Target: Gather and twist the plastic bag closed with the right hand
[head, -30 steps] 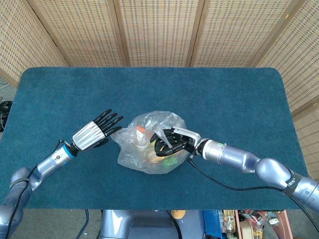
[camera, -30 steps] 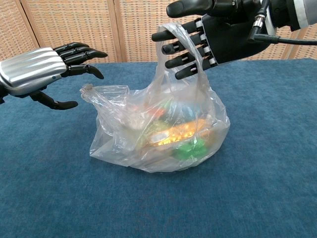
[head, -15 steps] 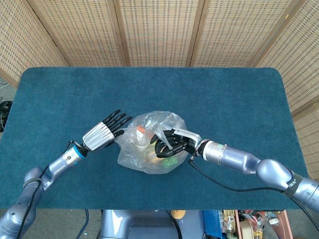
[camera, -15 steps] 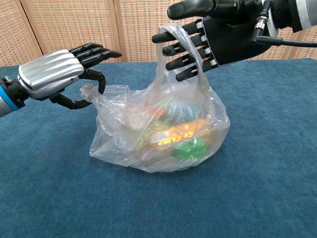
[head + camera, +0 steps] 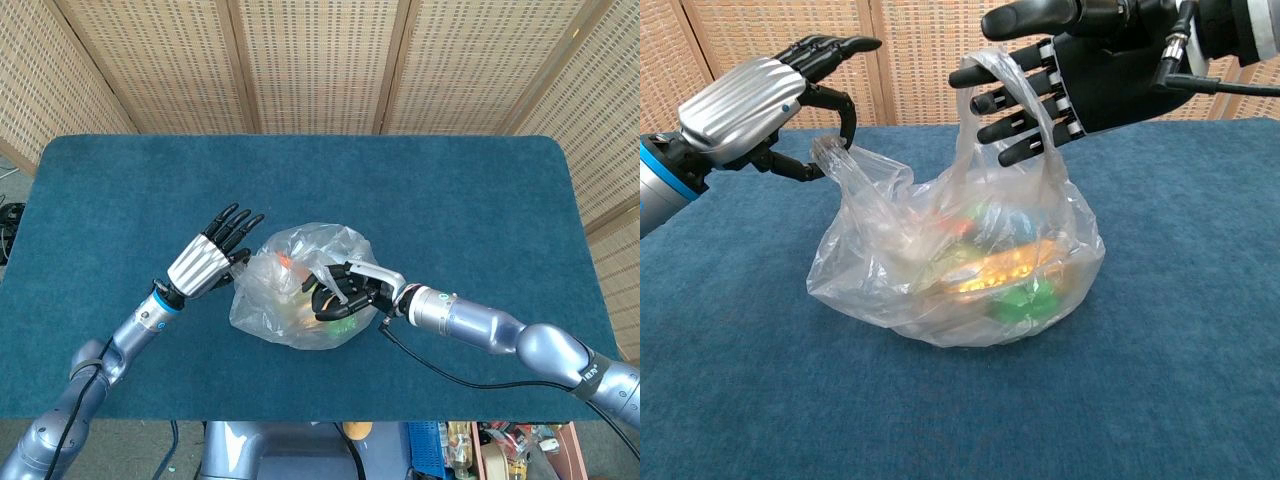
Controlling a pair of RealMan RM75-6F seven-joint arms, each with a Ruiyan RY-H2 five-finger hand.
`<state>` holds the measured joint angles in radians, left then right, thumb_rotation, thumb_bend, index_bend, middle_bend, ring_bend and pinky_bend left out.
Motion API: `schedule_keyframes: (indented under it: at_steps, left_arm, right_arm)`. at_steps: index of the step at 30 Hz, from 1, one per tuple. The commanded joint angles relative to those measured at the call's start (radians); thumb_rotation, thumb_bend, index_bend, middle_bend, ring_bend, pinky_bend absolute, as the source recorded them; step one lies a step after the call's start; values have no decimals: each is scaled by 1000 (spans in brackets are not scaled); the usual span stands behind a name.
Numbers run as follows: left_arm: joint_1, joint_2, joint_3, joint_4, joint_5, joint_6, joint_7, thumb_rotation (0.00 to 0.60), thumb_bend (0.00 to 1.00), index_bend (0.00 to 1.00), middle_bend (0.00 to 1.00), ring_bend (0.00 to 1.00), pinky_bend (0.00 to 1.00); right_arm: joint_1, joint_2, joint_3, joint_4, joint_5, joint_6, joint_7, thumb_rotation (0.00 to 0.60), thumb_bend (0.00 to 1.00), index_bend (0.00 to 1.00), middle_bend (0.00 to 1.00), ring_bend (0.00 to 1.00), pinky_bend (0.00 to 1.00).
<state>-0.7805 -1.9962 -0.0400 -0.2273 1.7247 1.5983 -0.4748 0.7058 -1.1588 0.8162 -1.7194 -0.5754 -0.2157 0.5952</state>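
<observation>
The clear, crumpled plastic bag [image 5: 960,270] of colourful items sits directly beneath the right hand [image 5: 1080,75], one handle loop draped over its spread fingers [image 5: 1015,100]. On the far side of the bag from that hand, the left hand [image 5: 760,110] pinches the other handle. Everything rests on a dark blue carpeted table [image 5: 450,190], with woven wicker screens [image 5: 320,60] behind.

Bright, even daylight; sharp focus, soft shadows, slight wide-angle distortion.
</observation>
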Motion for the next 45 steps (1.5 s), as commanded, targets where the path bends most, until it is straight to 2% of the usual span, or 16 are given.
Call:
schedule_keyframes:
  at_steps: [1, 4, 7, 10, 12, 14, 19, 23, 27, 29, 31, 40, 45]
  left_arm:
    - [-8, -26, -51, -20, -59, 17, -63, 600, 469, 728, 0, 0, 0]
    - [-17, -40, -83, -29, -96, 39, -112, 600, 463, 675, 0, 0, 0]
    - [-28, -45, -106, -41, -120, 67, -149, 600, 448, 532, 0, 0, 0]
    - [-42, -42, -127, -57, -141, 88, -171, 600, 423, 287, 0, 0, 0]
    - [-56, -32, -136, -74, -148, 109, -178, 600, 411, 88, 0, 0, 0]
    - [-65, -21, -137, -92, -147, 125, -172, 600, 406, 9, 0, 0, 0]
    - [-89, 19, -132, -151, -131, 174, -124, 600, 387, 0, 0, 0, 0]
    - [-110, 59, -127, -214, -119, 176, -64, 600, 381, 0, 0, 0, 0]
    - [-124, 86, -120, -262, -105, 178, -21, 600, 376, 0, 0, 0, 0]
    - [-136, 102, -117, -298, -94, 180, 11, 600, 375, 0, 0, 0, 0]
    - [-146, 120, -113, -338, -82, 178, 44, 600, 374, 0, 0, 0, 0]
    - [-177, 237, -113, -587, -52, 120, 220, 600, 372, 0, 0, 0, 0]
    - [-186, 282, -117, -652, -37, 98, 271, 600, 371, 0, 0, 0, 0]
  right_arm:
    - [-1, 1, 0, -2, 0, 0, -2, 600, 85, 383, 528, 415, 416]
    - [-2, 4, 0, -5, 1, -1, -3, 600, 86, 384, 528, 415, 416]
    - [-1, 5, 0, -6, 2, 1, -4, 600, 84, 385, 528, 415, 416]
    - [0, 6, -2, -8, 2, 5, -4, 600, 85, 387, 528, 415, 416]
    - [2, 5, -7, -9, -1, 15, -4, 600, 88, 388, 528, 414, 416]
    - [3, 5, -11, -14, -1, 24, -3, 600, 90, 388, 528, 409, 416]
    - [5, -1, -19, -34, -9, 61, -6, 600, 99, 387, 528, 379, 413]
    - [-1, -10, -16, -57, -11, 96, -3, 600, 125, 387, 528, 365, 403]
    - [-8, -25, -5, -78, -5, 125, 6, 600, 200, 388, 516, 335, 381]
    - [-12, -38, -2, -88, -3, 149, 10, 600, 234, 388, 507, 309, 336]
    - [-14, -51, -3, -94, 0, 172, 18, 600, 260, 388, 489, 264, 248]
    - [-15, -102, -24, -82, -20, 253, 37, 600, 277, 388, 446, 218, 198]
    - [-10, -103, -34, -76, -36, 253, 43, 600, 281, 388, 446, 217, 197]
